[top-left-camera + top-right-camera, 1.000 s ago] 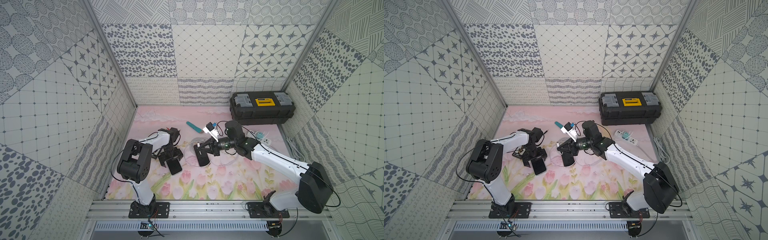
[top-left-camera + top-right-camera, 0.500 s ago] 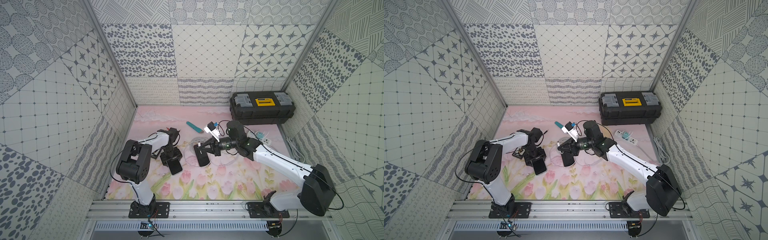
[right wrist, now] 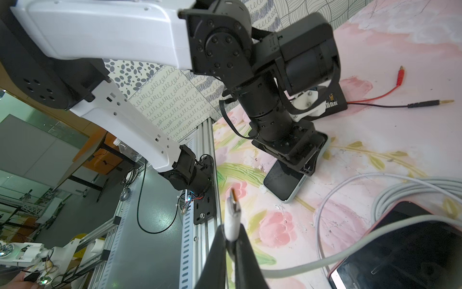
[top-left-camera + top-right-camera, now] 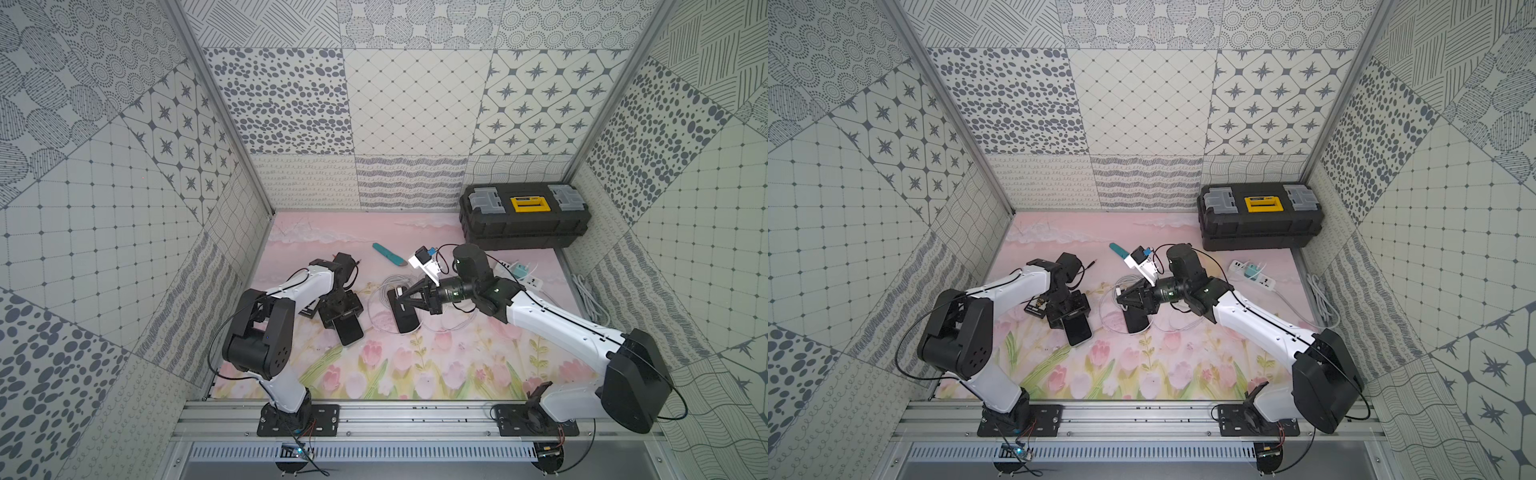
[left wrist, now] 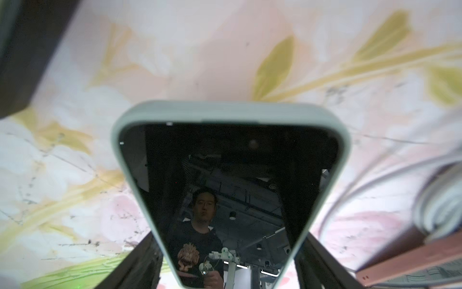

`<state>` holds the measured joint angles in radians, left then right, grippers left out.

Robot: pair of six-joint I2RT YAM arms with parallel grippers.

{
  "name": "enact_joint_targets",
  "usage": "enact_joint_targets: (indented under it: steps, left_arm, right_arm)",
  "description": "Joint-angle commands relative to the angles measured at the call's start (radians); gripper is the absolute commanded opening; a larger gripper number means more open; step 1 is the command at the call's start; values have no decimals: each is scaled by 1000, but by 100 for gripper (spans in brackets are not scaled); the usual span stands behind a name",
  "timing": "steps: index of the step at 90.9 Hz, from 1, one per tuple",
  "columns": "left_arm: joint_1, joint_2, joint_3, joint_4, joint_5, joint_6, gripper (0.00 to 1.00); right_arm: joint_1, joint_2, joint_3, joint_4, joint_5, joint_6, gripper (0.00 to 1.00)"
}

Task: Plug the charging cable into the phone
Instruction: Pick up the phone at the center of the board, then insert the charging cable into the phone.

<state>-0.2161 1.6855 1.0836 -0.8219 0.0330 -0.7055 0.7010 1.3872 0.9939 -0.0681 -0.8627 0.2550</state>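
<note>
Alignment step: white cable plug (image 3: 232,212) clenched in right claw (image 3: 232,241), pale-cased phone (image 5: 230,175) grasped by left claw (image 5: 228,245); square insertion required.

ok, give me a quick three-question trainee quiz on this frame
1. True or false: the right gripper is shut on the cable plug.
2. The left gripper straddles the pale-cased phone, which is: A lying flat on the mat; B held upright; C lifted clear of the mat.
3. What colour is the case of the second phone, below the right gripper?
Key: 1 true; 2 C; 3 pink.
</note>
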Motion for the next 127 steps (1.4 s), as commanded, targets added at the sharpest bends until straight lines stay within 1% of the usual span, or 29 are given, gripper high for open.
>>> enact_joint_targets:
  steps: [1, 14, 20, 25, 40, 57, 77, 103, 127]
  left_arm:
    - [-7, -80, 38, -11, -14, -41, 0]
    - [-7, -81, 51, 12, 40, -77, 0]
    - [-6, -73, 51, 38, 68, -97, 0]
    - [-4, -62, 59, 46, 70, -109, 0]
    - [21, -54, 96, 39, 88, -131, 0]
    - [43, -68, 116, 29, 115, -153, 0]
    - [65, -77, 118, 31, 145, -155, 0]
    - [69, -124, 94, 52, 191, -143, 0]
    - [73, -133, 99, 28, 186, -152, 0]
  right_arm:
    - [6, 2, -5, 17, -17, 29, 0]
    - [22, 108, 25, -19, -2, 25, 0]
    - [50, 162, 51, -52, 11, -4, 0]
    - [72, 210, 73, -81, 24, -25, 0]
    - [109, 370, 135, -115, -6, -22, 0]
    - [130, 473, 185, -114, -38, -40, 0]
    - [131, 520, 215, -113, -49, -40, 0]
    - [105, 624, 314, -114, -87, -5, 0]
    - [89, 642, 319, -113, -100, -23, 0]
